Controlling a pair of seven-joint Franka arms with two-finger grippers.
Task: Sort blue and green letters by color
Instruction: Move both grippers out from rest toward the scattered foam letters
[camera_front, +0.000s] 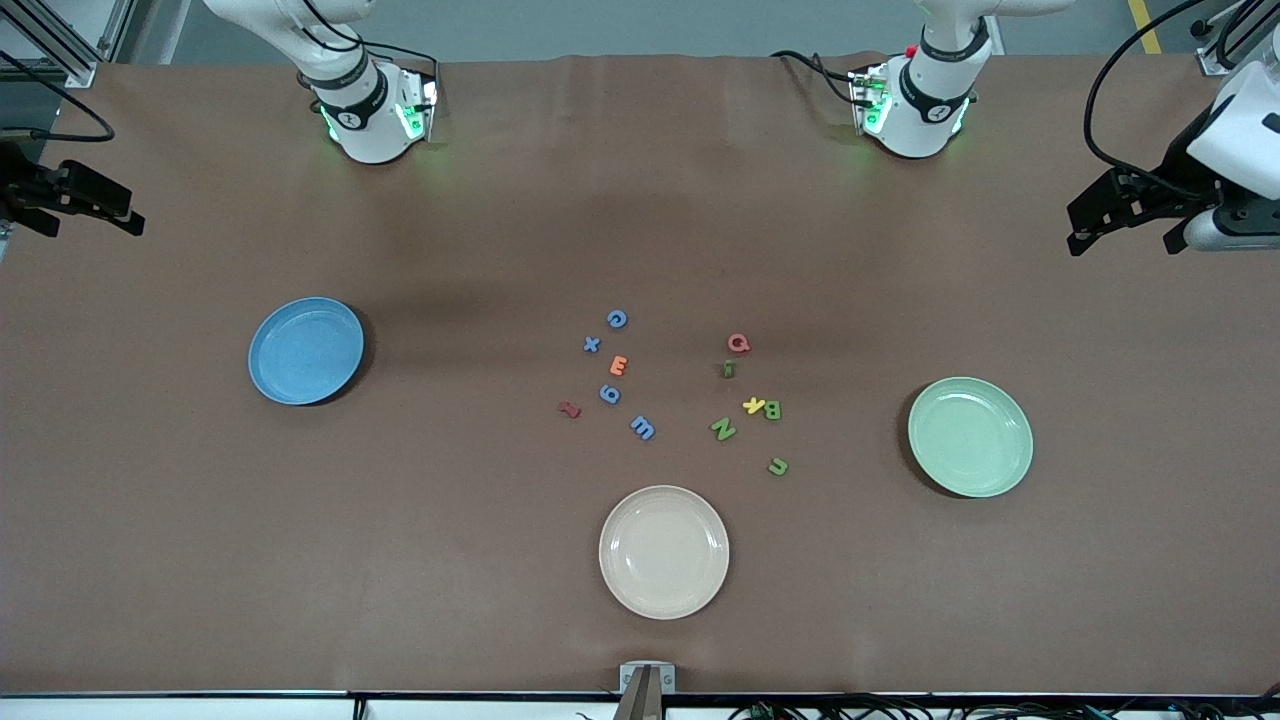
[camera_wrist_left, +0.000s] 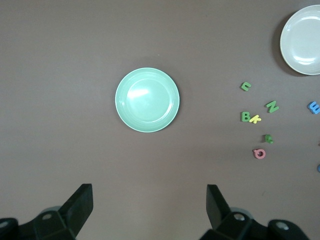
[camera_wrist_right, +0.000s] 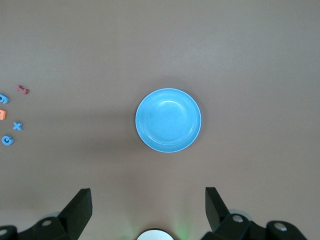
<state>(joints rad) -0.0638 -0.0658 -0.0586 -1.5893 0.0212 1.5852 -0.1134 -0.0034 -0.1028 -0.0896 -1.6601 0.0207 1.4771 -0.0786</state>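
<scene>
Four blue letters lie mid-table: c (camera_front: 617, 319), x (camera_front: 591, 344), g (camera_front: 610, 394) and m (camera_front: 642, 428). Four green letters lie toward the left arm's end: i (camera_front: 728, 369), B (camera_front: 772, 409), N (camera_front: 723, 430) and u (camera_front: 778, 466). My left gripper (camera_front: 1120, 232) is open and empty, high over the table's edge at its own end; its wrist view (camera_wrist_left: 150, 205) shows B (camera_wrist_left: 245, 116), N (camera_wrist_left: 272, 106) and u (camera_wrist_left: 245, 86). My right gripper (camera_front: 90, 215) is open and empty, high at the other end; its wrist view (camera_wrist_right: 148, 205) shows x (camera_wrist_right: 17, 126) and c (camera_wrist_right: 7, 140).
A blue plate (camera_front: 306, 350) sits toward the right arm's end, a green plate (camera_front: 970, 436) toward the left arm's end, and a cream plate (camera_front: 664, 551) nearest the front camera. An orange E (camera_front: 619, 366), red letter (camera_front: 569, 409), pink Q (camera_front: 738, 344) and yellow letter (camera_front: 753, 405) lie among the letters.
</scene>
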